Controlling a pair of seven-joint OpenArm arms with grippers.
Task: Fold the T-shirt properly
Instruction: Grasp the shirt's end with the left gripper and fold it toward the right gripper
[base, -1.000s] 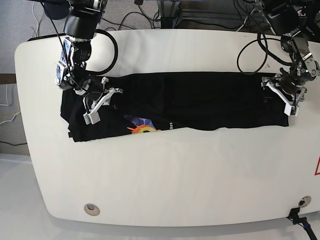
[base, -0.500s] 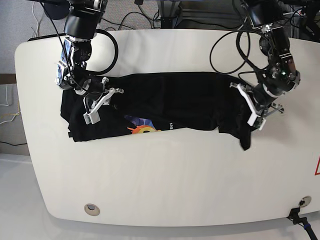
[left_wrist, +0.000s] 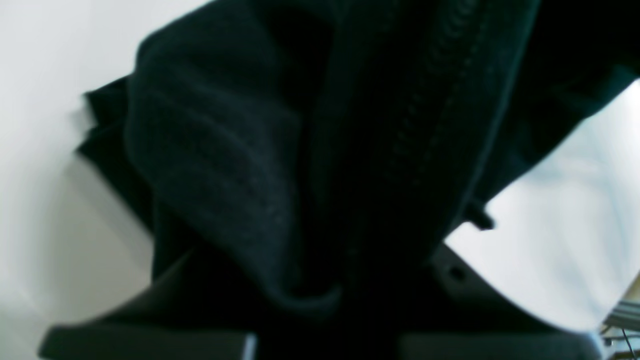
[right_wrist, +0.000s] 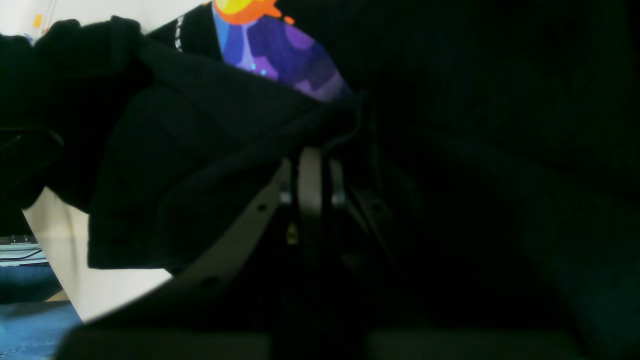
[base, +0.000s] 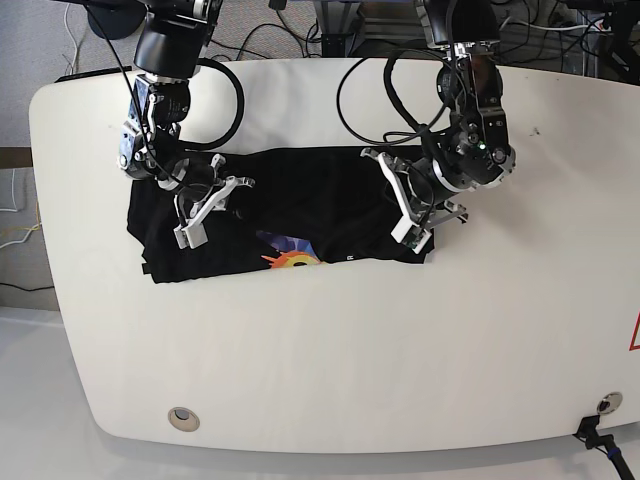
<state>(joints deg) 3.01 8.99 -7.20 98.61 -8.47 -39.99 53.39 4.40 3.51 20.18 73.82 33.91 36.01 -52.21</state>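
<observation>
**Both hands on the shirt, mid-bench**

Shirt (base: 300, 205) lies on the white bench (base: 330, 350), in the far-left half of the base view, bunched into a short dark band. Print (base: 290, 252) shows at its near edge: orange, yellow, purple, with small white lettering beside it.

My left fingers (base: 408, 212) are at the band's right end, clamped on a fold of black cloth. Left wrist view confirms: thick folded shirt (left_wrist: 310, 150) with a stitched hem fills the frame and runs down between the finger bases; bench (left_wrist: 550, 210) visible either side. Picture is blurred, so I can't read the exact gap, but cloth is in the grip.

My right fingers (base: 205, 205) sit on the band's left part, over the cloth. Right wrist view: a fold of shirt (right_wrist: 200, 165) is draped over the pale finger (right_wrist: 310, 185); print (right_wrist: 280, 50) just beyond it. Too dark there to tell whether this hand is pinching or merely resting closed on the cloth.
</observation>
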